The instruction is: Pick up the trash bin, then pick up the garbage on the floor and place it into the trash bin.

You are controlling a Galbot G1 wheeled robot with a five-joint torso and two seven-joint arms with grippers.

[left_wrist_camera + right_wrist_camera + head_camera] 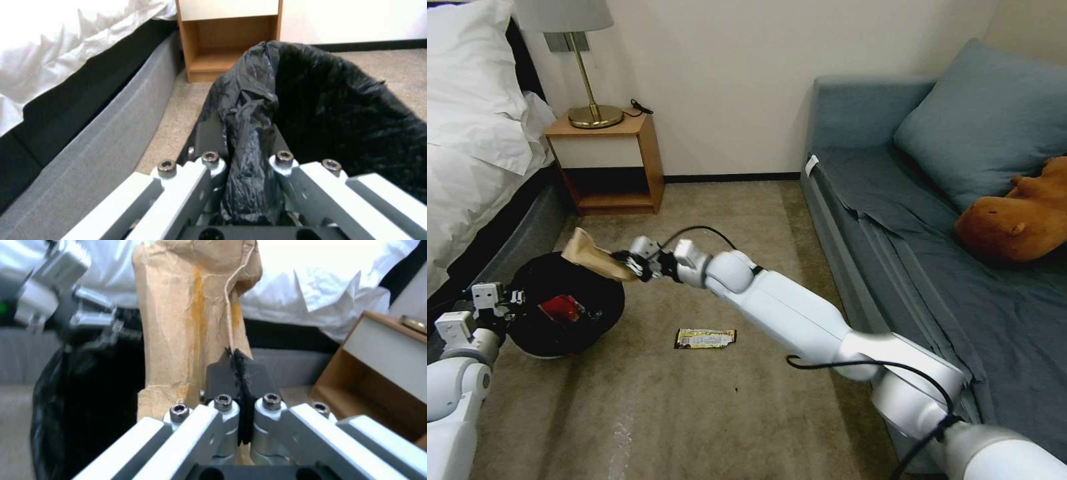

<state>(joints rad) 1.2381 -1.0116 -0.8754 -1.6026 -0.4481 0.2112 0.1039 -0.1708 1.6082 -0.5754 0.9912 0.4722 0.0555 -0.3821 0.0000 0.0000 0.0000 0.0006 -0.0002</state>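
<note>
So the left end effector is clamped on the rim of the trash bin, pinching the black liner between its fingers, bin looks lifted a bit off the carpet, hard to say. The right end effector is pressed together on the tan paper bag, right over the bin's far edge. Red wrapper sits inside the bin; the dark-and-gold wrapper lies on the floor below the right arm.

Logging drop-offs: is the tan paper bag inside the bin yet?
Not yet. The tan paper bag is pinched in the right gripper, over the trash bin rim.
</note>
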